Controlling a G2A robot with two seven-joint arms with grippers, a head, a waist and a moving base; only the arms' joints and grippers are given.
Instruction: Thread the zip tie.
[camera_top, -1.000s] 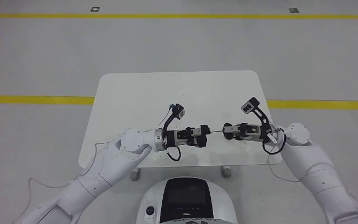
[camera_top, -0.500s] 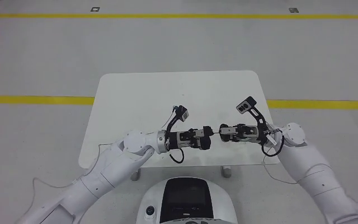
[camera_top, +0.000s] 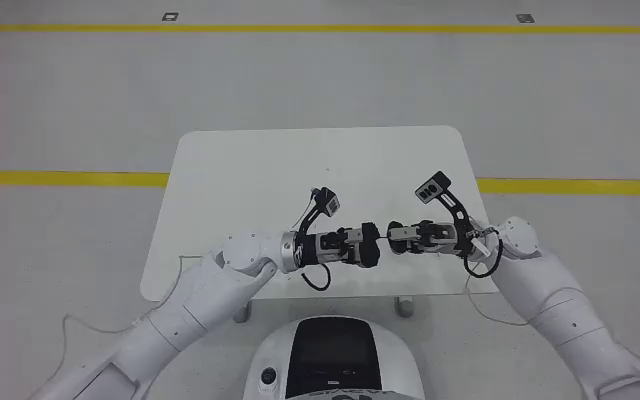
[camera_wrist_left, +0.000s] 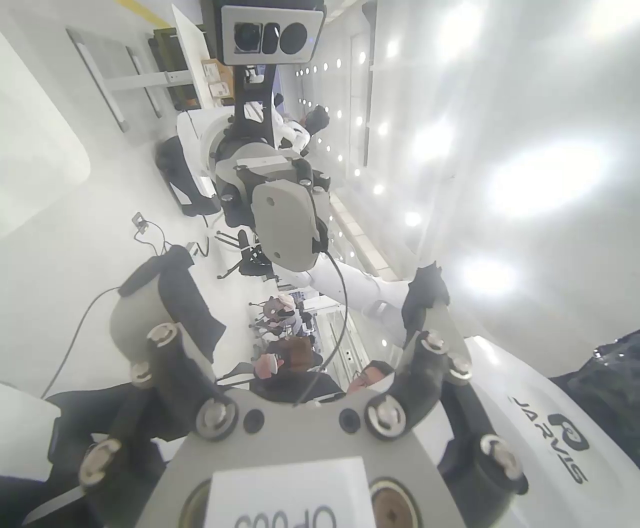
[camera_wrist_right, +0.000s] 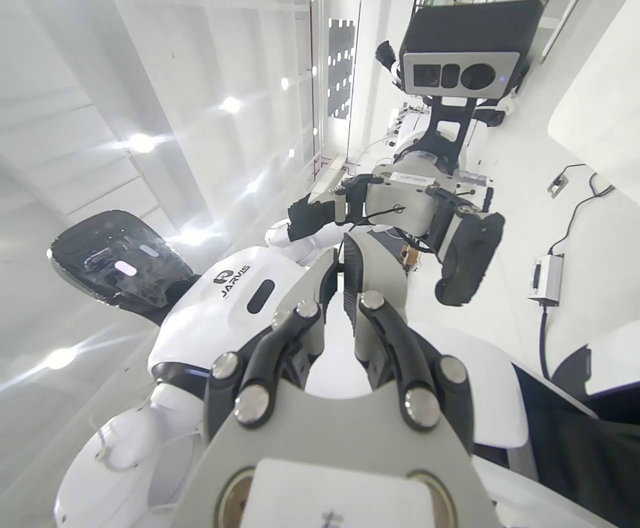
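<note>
A thin black zip tie (camera_wrist_right: 380, 214) sticks out from my right gripper (camera_wrist_right: 342, 260), which is shut on it. The free end runs to the palm of my left gripper (camera_wrist_right: 387, 235), between its two wide-spread black-padded fingers (camera_wrist_right: 470, 265). In the left wrist view the zip tie (camera_wrist_left: 344, 300) curves from the right gripper (camera_wrist_left: 295, 250) down toward the base of my open left gripper (camera_wrist_left: 295, 272). From above, the left gripper (camera_top: 366, 243) and right gripper (camera_top: 392, 236) face each other almost tip to tip, above the front part of the white table (camera_top: 250, 180).
Yellow floor lines run behind the table and level with its middle. The table edge (camera_top: 300, 296) lies just below the arms. A power box and cables (camera_wrist_right: 542, 277) lie on the floor beside the table.
The right gripper has moved leftward toward the left gripper, closing the gap between them. The left wrist has shifted slightly right and turned a little.
</note>
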